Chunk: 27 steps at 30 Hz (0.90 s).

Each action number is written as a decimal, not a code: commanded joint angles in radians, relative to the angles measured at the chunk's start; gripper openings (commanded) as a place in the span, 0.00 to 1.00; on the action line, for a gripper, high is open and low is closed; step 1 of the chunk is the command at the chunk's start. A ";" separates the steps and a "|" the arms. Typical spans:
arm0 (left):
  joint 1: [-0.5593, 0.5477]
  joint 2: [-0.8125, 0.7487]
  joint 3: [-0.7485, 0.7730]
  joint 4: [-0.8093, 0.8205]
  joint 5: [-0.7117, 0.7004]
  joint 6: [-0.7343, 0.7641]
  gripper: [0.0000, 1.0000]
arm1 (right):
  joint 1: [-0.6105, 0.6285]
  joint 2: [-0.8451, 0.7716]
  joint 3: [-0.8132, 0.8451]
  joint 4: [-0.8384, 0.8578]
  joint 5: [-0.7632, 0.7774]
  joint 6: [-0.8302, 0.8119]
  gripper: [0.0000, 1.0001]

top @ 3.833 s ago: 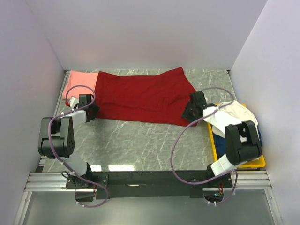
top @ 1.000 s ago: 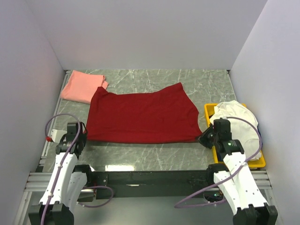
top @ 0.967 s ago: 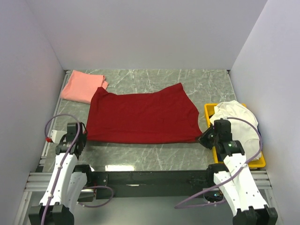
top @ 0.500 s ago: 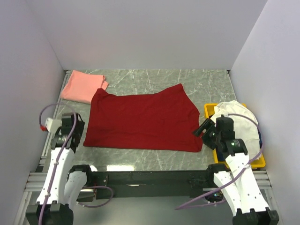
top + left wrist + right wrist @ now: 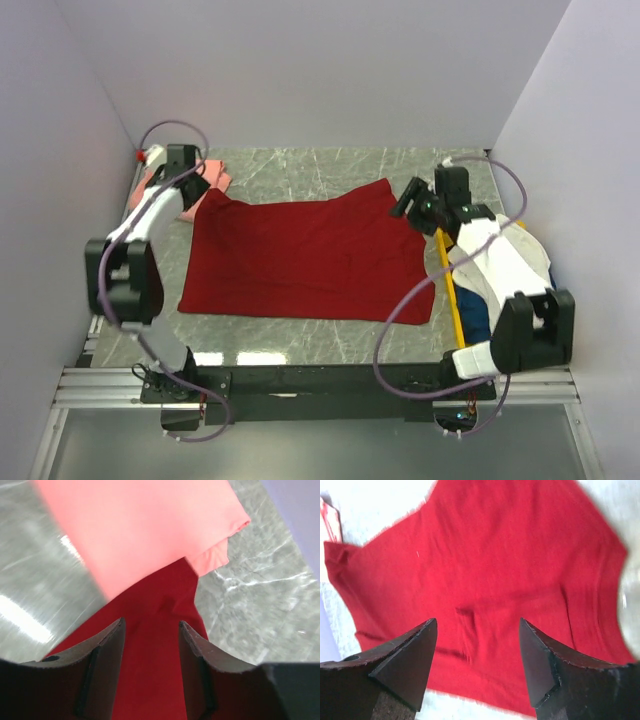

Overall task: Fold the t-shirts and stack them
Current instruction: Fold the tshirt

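The deep red t-shirt [image 5: 310, 255] lies spread flat on the marble table. The folded salmon pink t-shirt [image 5: 185, 195] sits at the far left, mostly hidden by my left arm. The cream white t-shirt [image 5: 510, 262] lies bunched on the yellow tray [image 5: 452, 300] at the right. My left gripper [image 5: 195, 195] is open above the red shirt's far left corner [image 5: 165, 605], where it meets the pink shirt [image 5: 145, 525]. My right gripper [image 5: 408, 200] is open above the red shirt's far right corner [image 5: 490, 575]. Neither holds cloth.
White walls close in the left, back and right. A dark blue cloth [image 5: 478, 322] lies under the cream shirt on the tray. The black rail [image 5: 320, 380] with the arm bases runs along the near edge.
Both grippers let go of the red shirt's near corners, which now lie flat, and both arms swung from the near edge to the shirt's far corners.
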 commanded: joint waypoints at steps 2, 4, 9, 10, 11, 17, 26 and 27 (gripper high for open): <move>-0.023 0.183 0.204 0.006 -0.044 0.145 0.52 | 0.005 0.125 0.146 0.101 0.041 -0.079 0.72; -0.023 0.264 0.254 0.005 -0.041 0.180 0.52 | 0.005 0.186 0.192 0.117 0.042 -0.084 0.72; -0.039 0.387 0.414 -0.012 -0.085 0.266 0.52 | 0.007 0.280 0.244 0.155 0.020 -0.071 0.71; -0.040 0.416 0.429 -0.013 -0.094 0.273 0.52 | 0.005 0.305 0.253 0.161 0.009 -0.068 0.71; -0.043 0.430 0.454 -0.012 -0.097 0.281 0.52 | 0.005 0.317 0.256 0.167 0.001 -0.059 0.71; -0.049 0.531 0.544 -0.024 -0.100 0.304 0.50 | 0.007 0.403 0.298 0.177 0.003 -0.061 0.70; -0.072 0.594 0.589 -0.053 -0.122 0.289 0.41 | 0.007 0.464 0.339 0.167 -0.002 -0.068 0.69; -0.072 0.596 0.586 -0.059 -0.126 0.278 0.41 | 0.007 0.472 0.345 0.161 -0.001 -0.071 0.69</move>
